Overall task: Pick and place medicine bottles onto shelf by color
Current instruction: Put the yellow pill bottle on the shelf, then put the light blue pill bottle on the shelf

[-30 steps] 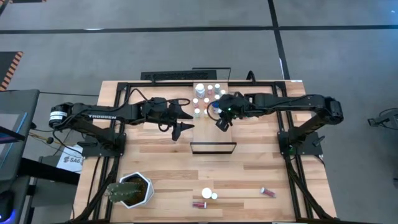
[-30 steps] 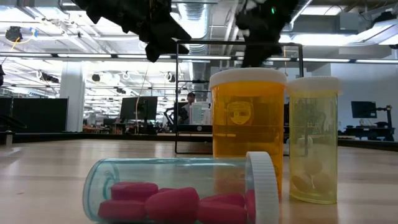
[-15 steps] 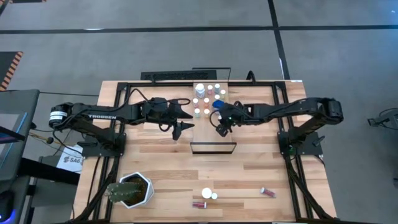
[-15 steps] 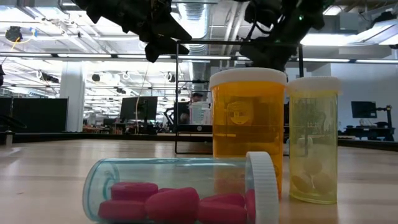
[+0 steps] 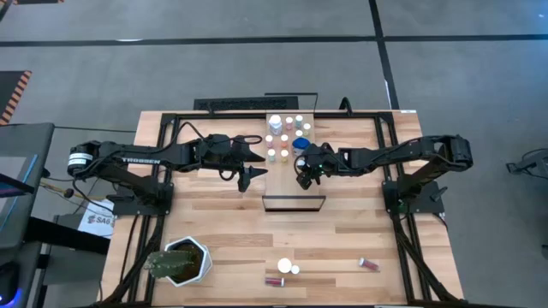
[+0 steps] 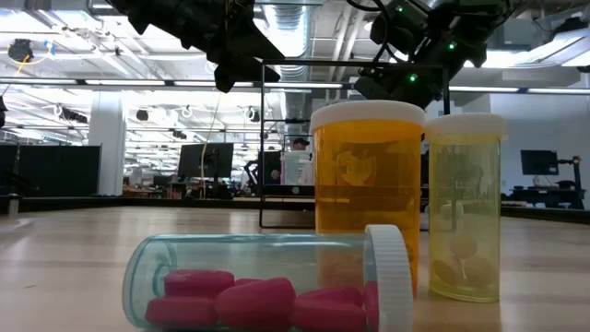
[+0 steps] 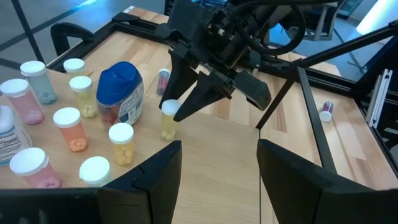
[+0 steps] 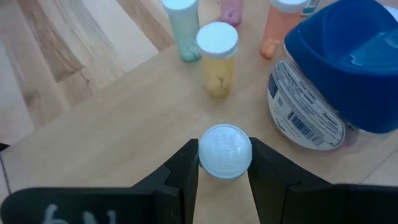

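My right gripper (image 8: 222, 163) is clamped on a small yellow bottle (image 7: 169, 119), upright, long axis vertical, white cap up, over the shelf (image 5: 293, 184) beside the wide blue bottle (image 8: 339, 81). Bare shelf board lies toward the framed end. My left gripper (image 7: 217, 168) waits half-open and empty near the shelf's left edge.

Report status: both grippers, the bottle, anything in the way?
Right gripper shut on yellow vial, over the shelf beside the blue-capped jar. Left gripper open, waiting nearby. Jar sits close; otherwise clear.
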Robot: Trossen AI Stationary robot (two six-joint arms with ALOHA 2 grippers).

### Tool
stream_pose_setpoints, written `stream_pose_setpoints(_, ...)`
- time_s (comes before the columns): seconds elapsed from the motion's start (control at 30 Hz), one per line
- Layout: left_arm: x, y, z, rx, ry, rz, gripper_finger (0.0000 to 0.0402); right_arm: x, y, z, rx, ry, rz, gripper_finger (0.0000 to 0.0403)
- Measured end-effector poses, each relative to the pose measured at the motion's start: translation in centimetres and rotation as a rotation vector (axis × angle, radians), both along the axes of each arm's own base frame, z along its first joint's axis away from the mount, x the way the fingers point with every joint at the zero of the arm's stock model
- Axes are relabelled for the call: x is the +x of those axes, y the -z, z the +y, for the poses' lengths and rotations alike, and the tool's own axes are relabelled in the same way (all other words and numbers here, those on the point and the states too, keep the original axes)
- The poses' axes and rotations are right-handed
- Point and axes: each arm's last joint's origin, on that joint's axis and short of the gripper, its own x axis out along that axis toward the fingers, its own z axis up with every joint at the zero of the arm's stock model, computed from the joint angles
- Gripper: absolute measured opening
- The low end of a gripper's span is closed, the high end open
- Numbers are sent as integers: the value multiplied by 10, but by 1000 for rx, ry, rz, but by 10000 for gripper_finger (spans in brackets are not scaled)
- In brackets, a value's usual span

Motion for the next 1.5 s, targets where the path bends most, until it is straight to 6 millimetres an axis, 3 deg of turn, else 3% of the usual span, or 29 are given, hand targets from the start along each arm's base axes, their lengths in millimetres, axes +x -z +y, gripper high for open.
stream_pose_setpoints(0.33,0,0,1,8,-18,1,197,-1,4,0,-11,3,-10,140)
stream_pose_setpoints(0.57,0,0,1,9,-21,1,197,-1,3,0,-6,-5,-8,185)
stream_pose_setpoints(0.73,0,0,1,9,-21,1,197,5,-16,0,-22,-34,47,222)
stream_pose_setpoints(0.9,0,0,1,9,-21,1,197,7,-42,-1,-27,-61,168,234)
stream_pose_setpoints(1.17,0,0,1,12,-26,2,197,-17,-60,2,5,-84,460,220)
stream_pose_setpoints(1.4,0,0,3,20,-53,4,197,-49,-77,6,-10,-126,541,212)
stream_pose_setpoints(1.5,-1,0,4,20,-58,6,197,-64,-73,9,3,-116,532,208)
